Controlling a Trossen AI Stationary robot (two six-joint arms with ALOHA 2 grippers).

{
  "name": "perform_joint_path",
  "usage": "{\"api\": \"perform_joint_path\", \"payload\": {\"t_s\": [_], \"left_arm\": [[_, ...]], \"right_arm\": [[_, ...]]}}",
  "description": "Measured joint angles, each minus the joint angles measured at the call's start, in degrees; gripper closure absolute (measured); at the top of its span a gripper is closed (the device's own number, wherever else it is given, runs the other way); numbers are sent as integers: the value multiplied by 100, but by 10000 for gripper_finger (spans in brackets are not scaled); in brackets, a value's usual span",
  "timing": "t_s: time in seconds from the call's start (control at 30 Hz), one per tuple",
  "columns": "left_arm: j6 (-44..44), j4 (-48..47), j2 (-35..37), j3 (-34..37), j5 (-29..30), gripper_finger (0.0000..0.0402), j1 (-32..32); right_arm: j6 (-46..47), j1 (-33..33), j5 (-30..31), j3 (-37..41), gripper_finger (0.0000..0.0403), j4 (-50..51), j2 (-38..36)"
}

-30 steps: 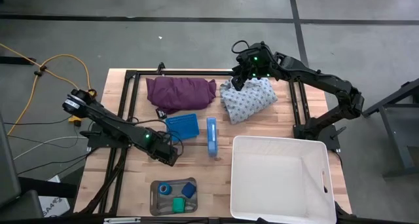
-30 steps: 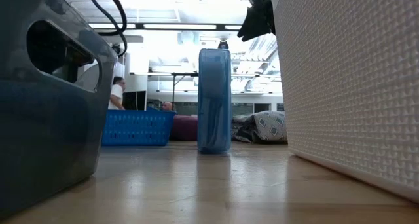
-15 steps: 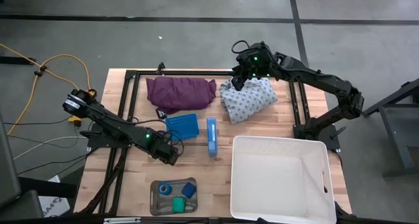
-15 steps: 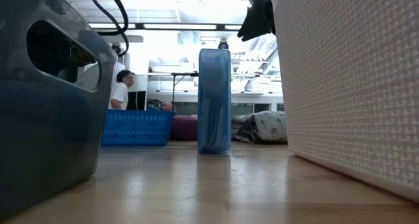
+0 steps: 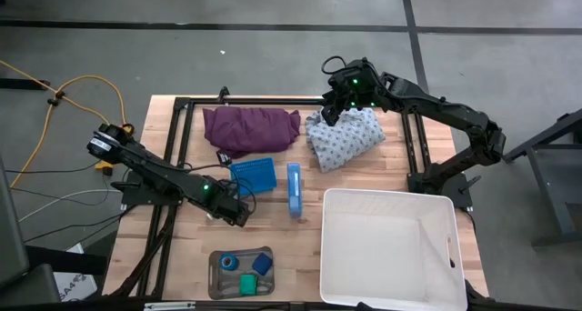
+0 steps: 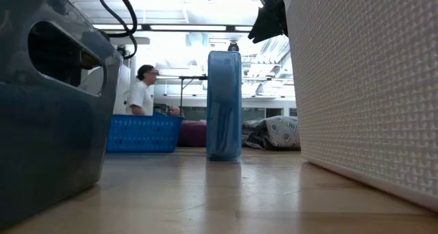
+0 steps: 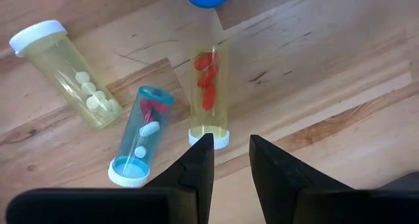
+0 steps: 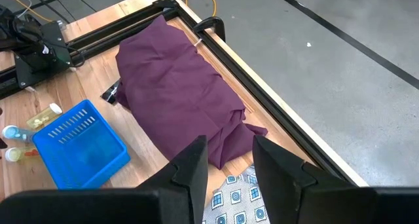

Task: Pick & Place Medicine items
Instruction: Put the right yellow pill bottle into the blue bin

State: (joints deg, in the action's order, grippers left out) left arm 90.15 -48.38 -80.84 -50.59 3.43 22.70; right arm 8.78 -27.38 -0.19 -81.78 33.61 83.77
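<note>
Three pill vials lie on their sides on the wood. One is yellow with white pills (image 7: 69, 73), one blue (image 7: 141, 145), and one yellow with red pills (image 7: 209, 93). My left gripper (image 7: 230, 152) points down over the red-pill vial's white cap end (image 7: 211, 139). It is open by a narrow gap with nothing in it. A blue roll (image 5: 229, 262), a green roll (image 5: 247, 282) and a blue block (image 5: 262, 263) sit in a grey tray (image 5: 216, 284). My right gripper (image 8: 229, 160) hangs narrowly open and empty over the patterned cloth (image 5: 346, 136).
A blue basket (image 5: 253, 175) and an upright blue slab (image 5: 294, 190) stand mid-table. A purple cloth (image 5: 250, 129) lies at the far side. A large white bin (image 5: 389, 247) fills the near right. A black frame (image 5: 182, 129) runs along the table's left and far sides.
My left gripper has shifted slightly sideways; my right arm has kept still. In the room behind the table a person has walked toward the right of the low view.
</note>
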Motion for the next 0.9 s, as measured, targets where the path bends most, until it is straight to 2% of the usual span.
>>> {"api": "perform_joint_path", "payload": {"t_s": [0.13,0.43,0.9], "left_arm": [[118,0,-6,0,19,305,0],[142,3,-180,4,12,260,2],[142,42,-525,13,-132,257,2]], "right_arm": [[-2,0,-1,-2,293,0,0],[-1,0,-1,-1,293,0,0],[-2,0,0,-2,293,-2,0]]}}
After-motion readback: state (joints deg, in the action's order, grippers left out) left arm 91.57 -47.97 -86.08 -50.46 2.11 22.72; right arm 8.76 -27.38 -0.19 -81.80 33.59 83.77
